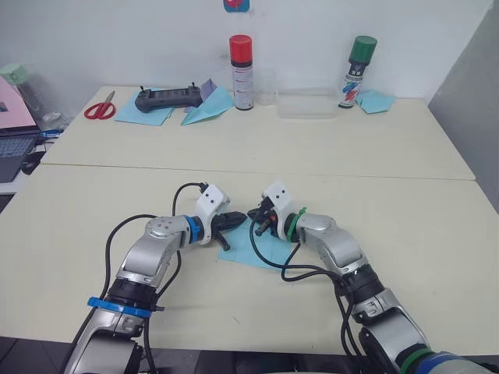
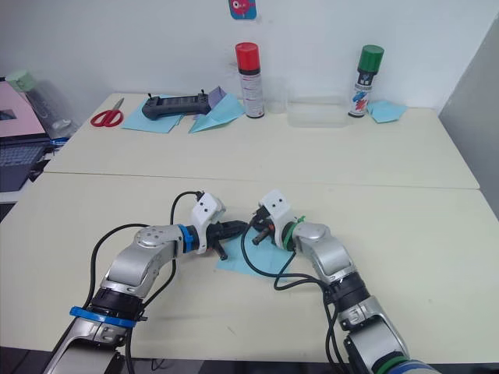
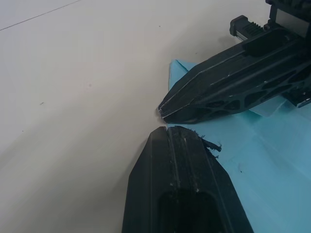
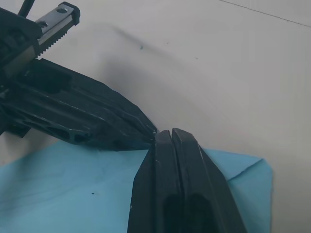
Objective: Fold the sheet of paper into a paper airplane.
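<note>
Mid-fold: our left gripper (image 1: 231, 220) and right gripper (image 1: 256, 216), fingers together, tips meeting on the sheet of paper (image 1: 261, 248), flat on the desk (image 1: 405, 226) beneath them. Next: press the crease flat.

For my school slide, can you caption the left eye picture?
Two grippers, left gripper and right gripper, meet tip to tip over the sheet of paper.

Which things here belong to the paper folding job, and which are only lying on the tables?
Belong to the job:
- sheet of paper, light blue, on the near table
- left gripper, shut, tip at the sheet
- right gripper, shut, tip meeting the left one

Just lying about, on the far table:
- scissors
- black controller
- paper dart
- red-capped can
- green-capped can
- clear box
</note>
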Tool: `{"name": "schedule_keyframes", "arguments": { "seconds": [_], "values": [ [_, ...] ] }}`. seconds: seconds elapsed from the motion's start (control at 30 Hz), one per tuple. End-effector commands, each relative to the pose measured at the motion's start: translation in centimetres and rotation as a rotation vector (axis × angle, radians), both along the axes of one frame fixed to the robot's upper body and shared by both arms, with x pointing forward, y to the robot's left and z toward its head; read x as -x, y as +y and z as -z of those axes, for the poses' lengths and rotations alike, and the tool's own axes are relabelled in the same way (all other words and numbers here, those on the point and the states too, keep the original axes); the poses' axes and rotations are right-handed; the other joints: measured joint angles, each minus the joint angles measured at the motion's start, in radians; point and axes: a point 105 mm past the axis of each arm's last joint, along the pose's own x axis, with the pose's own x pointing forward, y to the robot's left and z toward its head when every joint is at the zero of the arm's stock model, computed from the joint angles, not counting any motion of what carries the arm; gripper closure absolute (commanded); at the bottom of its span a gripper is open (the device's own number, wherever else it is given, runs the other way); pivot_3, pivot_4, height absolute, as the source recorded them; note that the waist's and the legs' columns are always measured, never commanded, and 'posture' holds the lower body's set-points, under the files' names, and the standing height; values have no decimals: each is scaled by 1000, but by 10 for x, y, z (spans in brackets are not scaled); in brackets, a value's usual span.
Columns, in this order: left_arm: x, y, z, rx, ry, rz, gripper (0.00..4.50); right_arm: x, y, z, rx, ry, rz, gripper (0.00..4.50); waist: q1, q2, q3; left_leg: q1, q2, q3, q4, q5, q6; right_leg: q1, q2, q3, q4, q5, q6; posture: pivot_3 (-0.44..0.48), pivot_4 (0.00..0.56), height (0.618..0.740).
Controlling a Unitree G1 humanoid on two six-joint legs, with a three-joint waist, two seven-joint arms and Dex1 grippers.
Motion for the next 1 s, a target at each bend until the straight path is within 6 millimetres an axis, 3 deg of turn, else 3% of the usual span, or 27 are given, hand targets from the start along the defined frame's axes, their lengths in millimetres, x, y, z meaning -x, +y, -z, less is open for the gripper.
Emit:
{"name": "schedule_keyframes", "arguments": {
  "seconds": [0.03, 0.3, 0.53, 0.63, 0.73, 0.83, 0.93, 1.0],
  "values": [
    [6, 2, 18, -45, 67, -2, 4488, -9, -20, 12, 70, 13, 91, 4500, 0, 0, 0, 0, 0, 0, 0, 0, 0, 0, 0, 0, 0, 0, 0, 0, 150, 740],
    [7, 1, 20, -45, 74, 3, 4488, -23, -55, 23, 143, -12, 212, 4500, 2, 0, -1, 0, 0, 0, 0, 0, 0, 1, 0, 0, -1, 0, 0, 0, 150, 740],
    [8, -3, 20, -37, 85, 16, 4488, -28, -67, 22, 145, -34, 260, 4500, 2, 0, -1, 1, 0, 0, 0, 0, 0, 2, 0, 0, -1, 0, 0, 0, 150, 740],
    [7, -6, 19, -29, 85, 20, 4488, -28, -64, 3, 78, -110, 233, 4500, 5, 0, -1, 1, 0, 0, 0, 0, 0, 2, 0, 0, -1, 0, 0, 0, 150, 740],
    [7, -11, 20, -31, 82, 29, 4488, -31, -79, -23, 66, -189, 197, 4500, 11, 0, 0, 0, -2, 0, 1, 0, 0, 2, -1, 0, -1, 0, 0, 0, 150, 740],
    [5, -12, 20, -33, 74, 29, 4500, -20, -87, -38, -42, -81, 139, 3865, 11, 0, 0, -1, -3, 0, 1, 0, 0, 1, -3, 0, -2, 0, 1, 0, 150, 740],
    [4, -13, 20, -33, 73, 32, 4500, -10, -101, -49, -130, 57, 138, 2832, 11, 1, 0, -1, -2, -1, 0, 0, 0, 1, -1, -1, -1, 0, 0, 0, 150, 740],
    [5, -14, 21, -33, 75, 35, 4500, 4, -109, -45, -182, 226, 140, 2080, 12, 2, 0, -1, -1, -2, 0, 0, 0, 1, -1, -1, -1, 0, 0, 0, 150, 740]
  ]
}}
